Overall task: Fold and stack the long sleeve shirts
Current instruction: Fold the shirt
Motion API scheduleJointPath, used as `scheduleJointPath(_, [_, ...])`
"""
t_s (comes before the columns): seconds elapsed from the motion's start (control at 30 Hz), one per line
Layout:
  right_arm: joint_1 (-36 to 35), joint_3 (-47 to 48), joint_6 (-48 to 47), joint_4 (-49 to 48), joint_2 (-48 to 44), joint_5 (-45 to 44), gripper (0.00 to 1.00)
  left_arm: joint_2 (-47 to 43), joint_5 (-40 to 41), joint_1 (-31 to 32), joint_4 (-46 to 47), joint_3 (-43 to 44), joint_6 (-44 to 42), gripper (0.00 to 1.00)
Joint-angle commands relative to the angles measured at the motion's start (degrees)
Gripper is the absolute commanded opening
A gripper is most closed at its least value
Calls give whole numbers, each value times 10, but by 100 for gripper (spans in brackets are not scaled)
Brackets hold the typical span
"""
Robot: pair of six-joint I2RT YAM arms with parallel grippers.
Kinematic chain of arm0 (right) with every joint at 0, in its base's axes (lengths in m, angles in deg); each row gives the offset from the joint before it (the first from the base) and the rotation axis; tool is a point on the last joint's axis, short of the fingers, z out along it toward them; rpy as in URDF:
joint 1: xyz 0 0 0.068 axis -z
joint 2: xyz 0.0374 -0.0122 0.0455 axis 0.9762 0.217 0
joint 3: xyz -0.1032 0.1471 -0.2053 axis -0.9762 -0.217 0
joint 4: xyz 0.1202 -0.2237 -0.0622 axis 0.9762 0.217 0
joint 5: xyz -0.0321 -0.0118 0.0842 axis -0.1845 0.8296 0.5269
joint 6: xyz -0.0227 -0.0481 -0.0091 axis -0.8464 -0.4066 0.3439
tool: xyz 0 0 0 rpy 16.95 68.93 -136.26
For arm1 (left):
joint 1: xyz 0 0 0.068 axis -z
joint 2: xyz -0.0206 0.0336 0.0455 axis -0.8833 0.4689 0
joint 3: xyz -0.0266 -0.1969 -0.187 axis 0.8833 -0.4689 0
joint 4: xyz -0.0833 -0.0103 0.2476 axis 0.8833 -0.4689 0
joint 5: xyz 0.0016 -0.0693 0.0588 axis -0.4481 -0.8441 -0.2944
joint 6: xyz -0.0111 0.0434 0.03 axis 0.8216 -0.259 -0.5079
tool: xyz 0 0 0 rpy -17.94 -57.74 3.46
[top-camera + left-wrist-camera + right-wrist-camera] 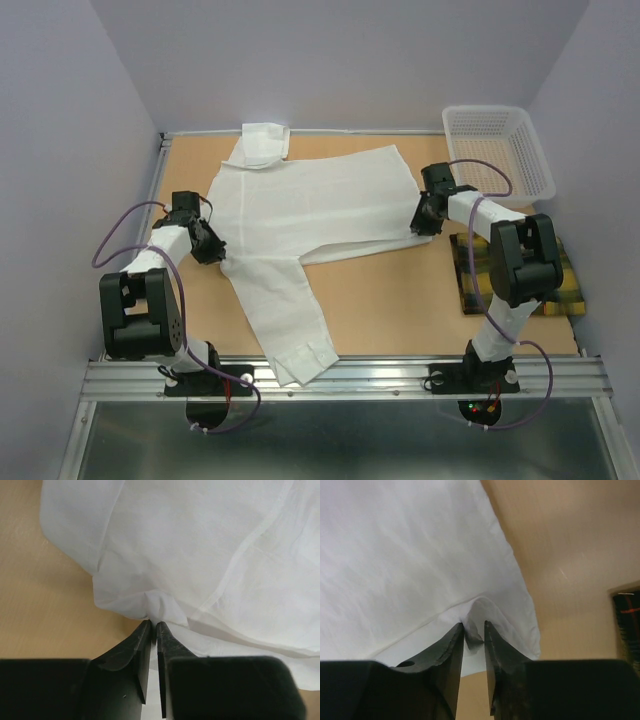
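The white long sleeve shirt (310, 215) lies spread across the wooden table (400, 300), with one sleeve trailing toward the near edge. My left gripper (215, 250) is at the shirt's left edge. In the left wrist view its jaws (153, 625) stand almost together, pinching a pucker of white cloth (200, 545). My right gripper (420, 222) is at the shirt's right edge. Its jaws (474, 626) are slightly apart, and a loose fold of the cloth (410, 555) sits between them. The yellow-and-dark plaid shirt (468, 275) lies folded under the right arm.
A white mesh basket (545, 170) stands at the back right corner. Walls close in the table on the left, back and right. The plaid shirt's edge (627, 615) shows at the right of the right wrist view. A metal rail (340, 375) runs along the near edge.
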Motion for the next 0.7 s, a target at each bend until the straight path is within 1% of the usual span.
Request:
scheduleJointPath(0.0, [18, 13, -5, -3, -16, -39, 34, 5, -11, -5, 7, 24, -3, 25])
scheduleJointPath(0.07, [20, 18, -8, -3, -25, -42, 40, 4, -13, -5, 7, 29, -4, 29])
scheduleJointPath(0.13, [20, 22, -10, -3, -40, -44, 41, 1, -12, -5, 5, 34, -1, 37])
scheduleJointPath(0.17, [20, 22, -11, -3, -45, -44, 45, -2, -12, -5, 5, 35, 0, 40])
scheduleJointPath(0.2, [21, 21, -11, -3, -55, -43, 46, -5, -12, -5, 5, 36, 1, 44])
scheduleJointPath(0.23, [20, 20, -10, -3, -61, -44, 47, -8, -12, -5, 5, 39, 1, 46])
scheduleJointPath(0.27, [20, 17, -9, -3, -67, -44, 52, -11, -12, -6, 5, 40, 2, 49])
scheduleJointPath(0.3, [21, 14, -8, -3, -79, -45, 52, -13, -11, -7, 5, 41, 3, 52])
scheduleJointPath(0.33, [22, 13, -7, -3, -85, -44, 56, -14, -11, -7, 5, 42, 4, 56])
scheduleJointPath(0.43, [23, 10, -7, -4, -105, -36, 59, -17, -11, -9, 8, 42, 4, 63])
scheduleJointPath(0.47, [23, 8, -7, -5, -108, -34, 62, -20, -12, -11, 10, 41, 5, 67])
scheduleJointPath(0.5, [23, 7, -8, -6, -112, -30, 63, -21, -12, -11, 11, 40, 5, 67])
scheduleJointPath(0.53, [25, 6, -8, -7, -116, -21, 66, -23, -13, -12, 14, 39, 6, 67])
scheduleJointPath(0.67, [24, -4, -15, -12, -130, 19, 65, -31, -12, -15, 21, 22, 7, 68])
